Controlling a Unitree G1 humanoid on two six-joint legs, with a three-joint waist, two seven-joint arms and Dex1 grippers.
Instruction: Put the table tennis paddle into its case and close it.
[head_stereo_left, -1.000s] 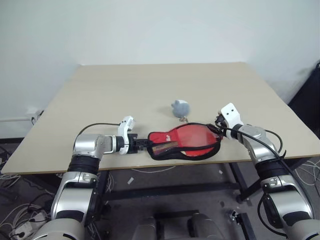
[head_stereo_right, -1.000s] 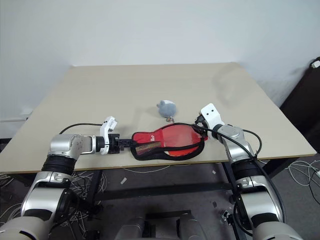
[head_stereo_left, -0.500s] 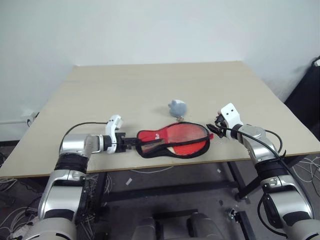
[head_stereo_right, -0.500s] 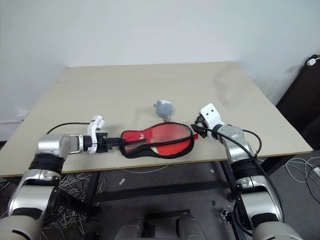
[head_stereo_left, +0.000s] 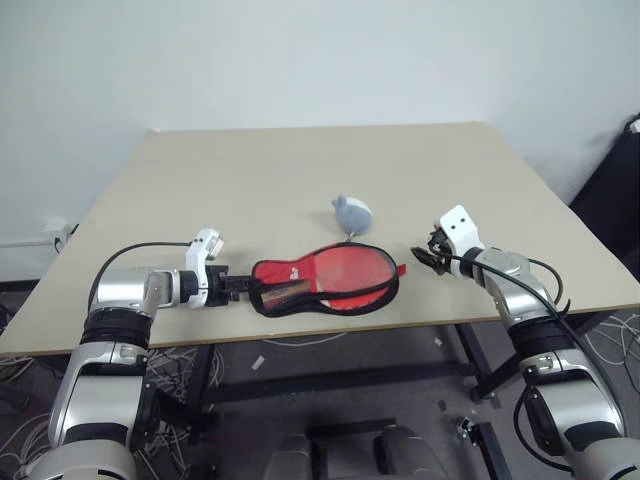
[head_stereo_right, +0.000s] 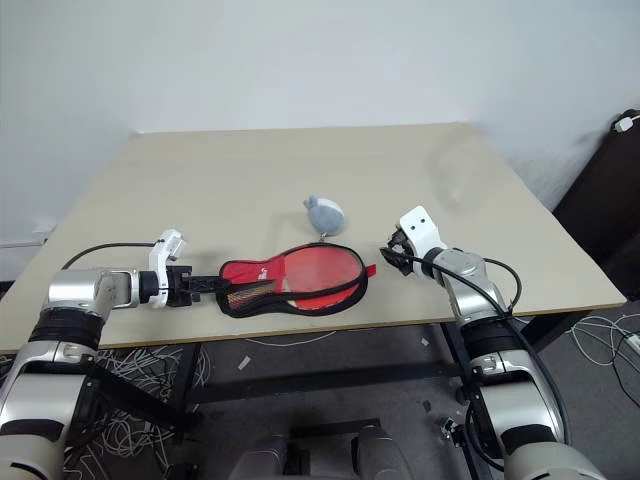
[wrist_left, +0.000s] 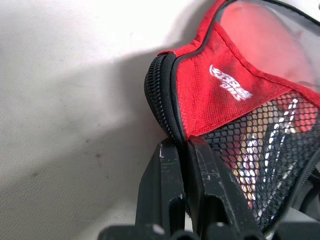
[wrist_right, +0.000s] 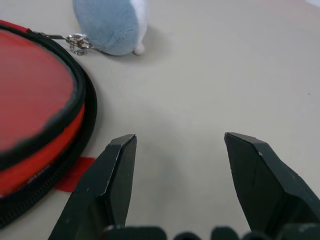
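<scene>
Red-faced case (head_stereo_left: 325, 281), paddle (head_stereo_left: 345, 272) inside, lying on my table (head_stereo_left: 250, 180). My left gripper (head_stereo_left: 243, 287) pinches its narrow end; my right gripper (head_stereo_left: 421, 257) gapes, holding nothing.

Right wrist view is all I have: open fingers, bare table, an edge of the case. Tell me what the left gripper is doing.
Observer: The left gripper is shut on the case, pinching the zip rim at its narrow handle end.
Operator: Report whether the paddle is inside.
Observer: Its handle shows through the mesh panel, so it is at least partly in.
Operator: Give me my right gripper's position relative to the case.
Observer: The right gripper sits just off the case's round end, open and not touching it; a red pull tab sticks out toward it.
</scene>
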